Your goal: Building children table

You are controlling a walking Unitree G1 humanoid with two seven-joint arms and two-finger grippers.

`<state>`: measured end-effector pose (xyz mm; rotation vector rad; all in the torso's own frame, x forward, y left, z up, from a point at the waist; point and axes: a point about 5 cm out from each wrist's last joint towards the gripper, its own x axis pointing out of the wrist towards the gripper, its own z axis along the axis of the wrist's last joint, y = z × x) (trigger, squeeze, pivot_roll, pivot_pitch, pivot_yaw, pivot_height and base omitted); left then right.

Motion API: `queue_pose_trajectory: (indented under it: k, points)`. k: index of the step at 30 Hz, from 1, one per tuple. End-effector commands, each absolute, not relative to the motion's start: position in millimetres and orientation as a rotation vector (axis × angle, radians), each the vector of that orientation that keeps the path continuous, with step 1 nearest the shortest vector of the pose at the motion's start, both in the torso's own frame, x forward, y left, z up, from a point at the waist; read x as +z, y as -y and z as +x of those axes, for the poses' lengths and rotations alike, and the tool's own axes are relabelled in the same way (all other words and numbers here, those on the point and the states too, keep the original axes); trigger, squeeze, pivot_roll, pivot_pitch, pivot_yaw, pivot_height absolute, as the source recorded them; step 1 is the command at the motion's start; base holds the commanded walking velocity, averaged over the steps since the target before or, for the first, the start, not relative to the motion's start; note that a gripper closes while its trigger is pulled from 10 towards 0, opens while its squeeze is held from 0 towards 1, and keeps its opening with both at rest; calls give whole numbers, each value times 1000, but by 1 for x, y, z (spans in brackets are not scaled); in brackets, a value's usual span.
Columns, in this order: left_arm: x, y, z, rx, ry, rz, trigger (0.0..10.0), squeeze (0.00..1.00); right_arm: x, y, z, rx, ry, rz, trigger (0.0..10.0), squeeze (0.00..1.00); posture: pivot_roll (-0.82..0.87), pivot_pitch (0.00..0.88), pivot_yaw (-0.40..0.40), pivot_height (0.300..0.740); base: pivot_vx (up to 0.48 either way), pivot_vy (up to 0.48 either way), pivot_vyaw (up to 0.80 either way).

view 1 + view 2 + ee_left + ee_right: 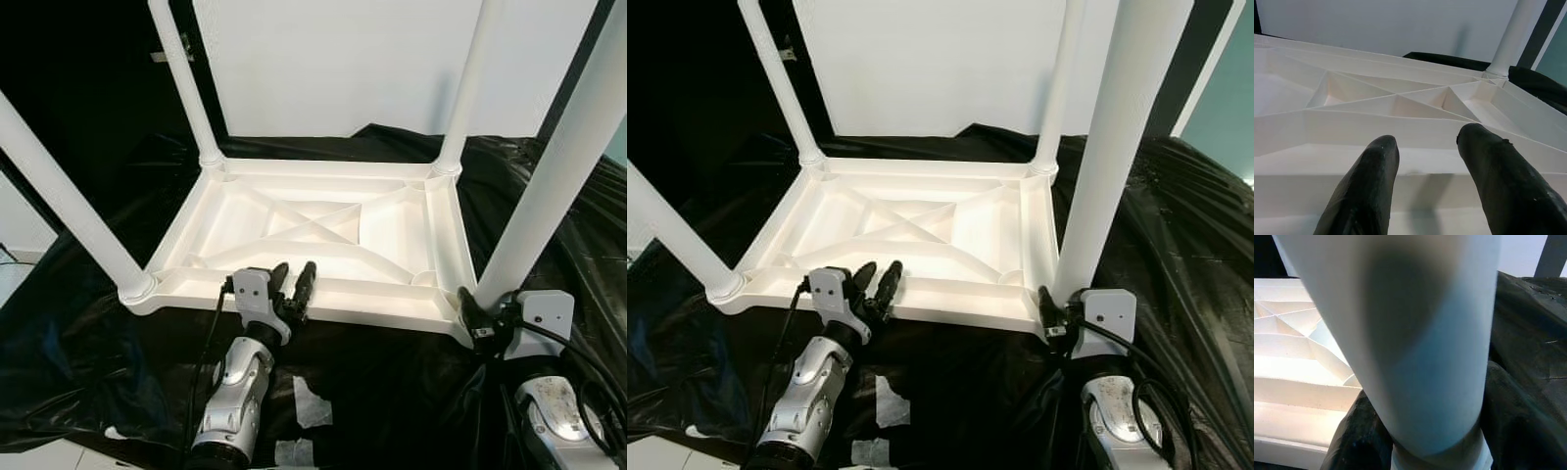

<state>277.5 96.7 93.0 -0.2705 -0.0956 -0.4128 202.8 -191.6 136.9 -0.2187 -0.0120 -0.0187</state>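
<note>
A black plastic sheet (392, 392) is spread over the surface; on it a white children's table (313, 230) is laid upside down, ribbed underside up, with four white legs (186, 88) standing in its corners; the near right leg (549, 186) is clamped at its base between the fingers of the right hand (477, 315); the left hand (294, 286) is held at the near rim, fingers (1369, 191) apart and gripping nothing; scraps of white tape (312, 403) are seen on the sheet.
</note>
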Motion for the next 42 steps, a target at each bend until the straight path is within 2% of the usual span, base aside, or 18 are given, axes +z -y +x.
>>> queue_pose_trajectory:
  k: [1, 11, 14, 22, 24, 30, 42]
  points:
    - [94, -96, 274, -465, 108, -266, 10000, 0, 127, 199, 199, -41, -45, -249, 10000, 0, -138, 0, 64, 740, 0, 0, 0]
    - [94, -97, 275, -468, 108, -260, 10000, 0, 119, 194, 189, -17, -78, -237, 10000, 0, -145, 0, 70, 740, 0, 0, 0]
    - [95, -96, 276, -472, 107, -259, 10000, 0, 114, 198, 183, -59, -117, -143, 10000, 0, -149, 0, 72, 740, 0, 0, 0]
    - [95, -95, 277, -479, 106, -258, 10000, 0, 108, 198, 181, -76, -156, -46, 10000, 0, -152, 0, 72, 740, 0, 0, 0]
    - [95, -94, 278, -480, 107, -257, 10000, 0, 102, 196, 179, -79, -205, 23, 10000, 0, -151, 0, 72, 740, 0, 0, 0]
    - [95, -95, 278, -479, 105, -254, 10000, 0, 92, 194, 177, -70, -302, 84, 10000, 0, -149, 0, 70, 740, 0, 0, 0]
    - [95, -95, 278, -481, 104, -252, 10000, 0, 82, 195, 174, -72, -442, 126, 10000, 0, -152, 0, 72, 740, 0, 0, 0]
